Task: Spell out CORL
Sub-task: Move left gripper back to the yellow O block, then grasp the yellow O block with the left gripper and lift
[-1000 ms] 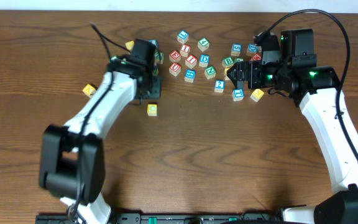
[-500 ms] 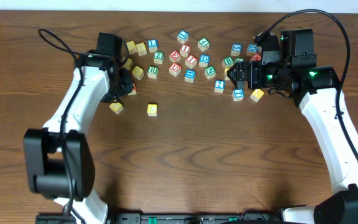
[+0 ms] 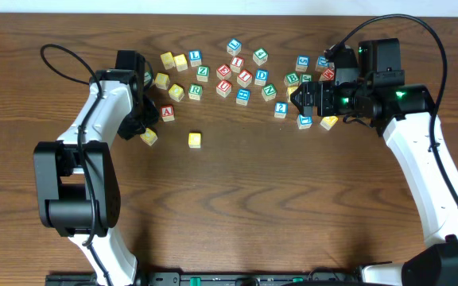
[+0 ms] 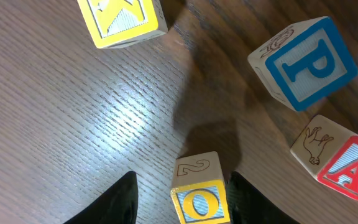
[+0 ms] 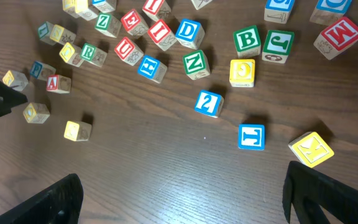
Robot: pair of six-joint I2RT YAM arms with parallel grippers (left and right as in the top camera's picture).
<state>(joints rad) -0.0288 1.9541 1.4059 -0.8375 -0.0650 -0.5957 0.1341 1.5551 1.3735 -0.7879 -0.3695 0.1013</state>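
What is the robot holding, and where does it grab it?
Nothing. The left gripper stands open around the small yellow wooden O cube, not pinching it; the right gripper is open and empty.

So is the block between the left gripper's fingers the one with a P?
No, the cube between the fingers of the left gripper shows a yellow O; the blue P block lies apart, up and right.

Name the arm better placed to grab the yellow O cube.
Left. The left gripper brackets the O cube, one finger on each side and a gap showing in the left wrist view. The right gripper hangs open over the far cluster, well away from it.
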